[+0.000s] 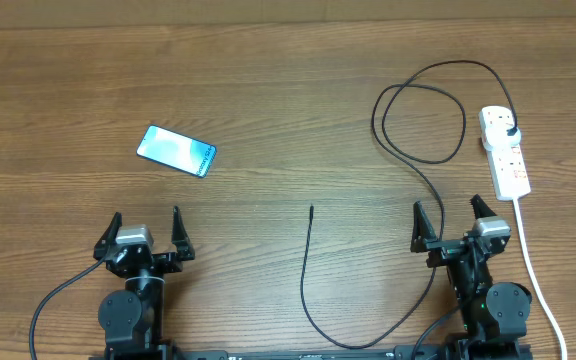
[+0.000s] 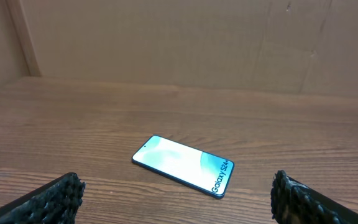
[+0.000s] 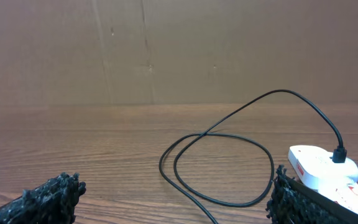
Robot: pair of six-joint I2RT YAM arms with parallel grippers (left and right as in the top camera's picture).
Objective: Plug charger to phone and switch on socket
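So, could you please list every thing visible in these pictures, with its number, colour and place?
table: one, brown wood, under everything.
socket: one, white with red-orange switches, right side of the table.
white cord: one, white, from the socket to the near edge.
charger: one, thin black cable, plug in the socket's far end, free tip at mid-table between the arms.
phone: one, black edges and lit blue-cyan screen, flat on the table's left half.
left hand: one, black, open and empty, near edge, left.
right hand: one, black, open and empty, near edge, right.
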